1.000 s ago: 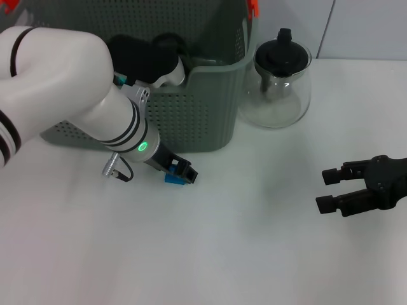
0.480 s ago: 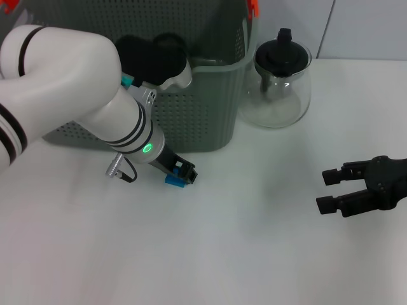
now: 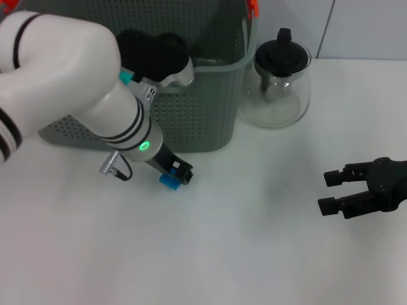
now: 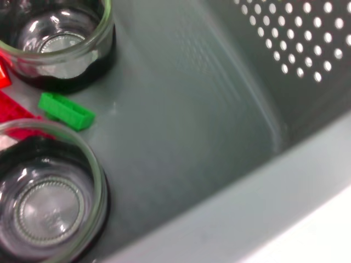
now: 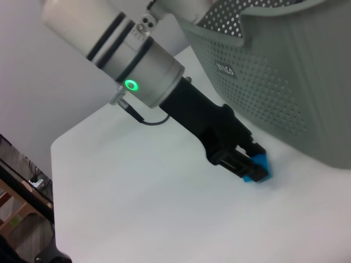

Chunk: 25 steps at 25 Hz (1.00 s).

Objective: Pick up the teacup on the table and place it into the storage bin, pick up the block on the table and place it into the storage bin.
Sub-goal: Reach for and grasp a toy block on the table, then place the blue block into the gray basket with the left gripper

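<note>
While gripped — block (image 3: 169, 182), left gripper (image 3: 178, 174)

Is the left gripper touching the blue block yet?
Touching. The right wrist view shows the left gripper closed around the blue block just in front of the storage bin; the head view agrees.

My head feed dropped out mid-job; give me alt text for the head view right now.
The left gripper is closed on a blue block at the table beside the storage bin. The right gripper hovers open to the right; a glass teapot stands behind.
</note>
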Each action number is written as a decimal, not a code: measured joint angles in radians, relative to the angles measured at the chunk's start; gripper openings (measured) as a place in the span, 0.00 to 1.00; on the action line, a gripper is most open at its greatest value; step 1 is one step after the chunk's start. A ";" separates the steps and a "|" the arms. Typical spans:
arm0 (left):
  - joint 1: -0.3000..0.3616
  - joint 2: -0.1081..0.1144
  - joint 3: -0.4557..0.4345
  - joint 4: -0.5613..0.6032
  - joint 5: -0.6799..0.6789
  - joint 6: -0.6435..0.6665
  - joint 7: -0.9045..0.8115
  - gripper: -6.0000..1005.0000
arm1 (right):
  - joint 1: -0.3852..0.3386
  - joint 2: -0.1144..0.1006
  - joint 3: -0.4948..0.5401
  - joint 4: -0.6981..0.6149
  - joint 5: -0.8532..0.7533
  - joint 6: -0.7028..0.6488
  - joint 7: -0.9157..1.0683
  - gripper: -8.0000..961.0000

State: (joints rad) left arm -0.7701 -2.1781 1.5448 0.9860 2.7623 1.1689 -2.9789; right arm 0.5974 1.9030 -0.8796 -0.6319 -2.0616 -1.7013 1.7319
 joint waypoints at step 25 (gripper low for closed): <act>0.074 0.133 -0.822 0.170 -0.788 0.255 0.610 0.48 | -0.007 0.001 0.024 -0.002 0.000 -0.002 -0.003 0.98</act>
State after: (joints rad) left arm -0.6958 -2.0448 0.7227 1.1558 1.9742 1.4239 -2.3687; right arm 0.5905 1.9043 -0.8556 -0.6336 -2.0616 -1.7036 1.7288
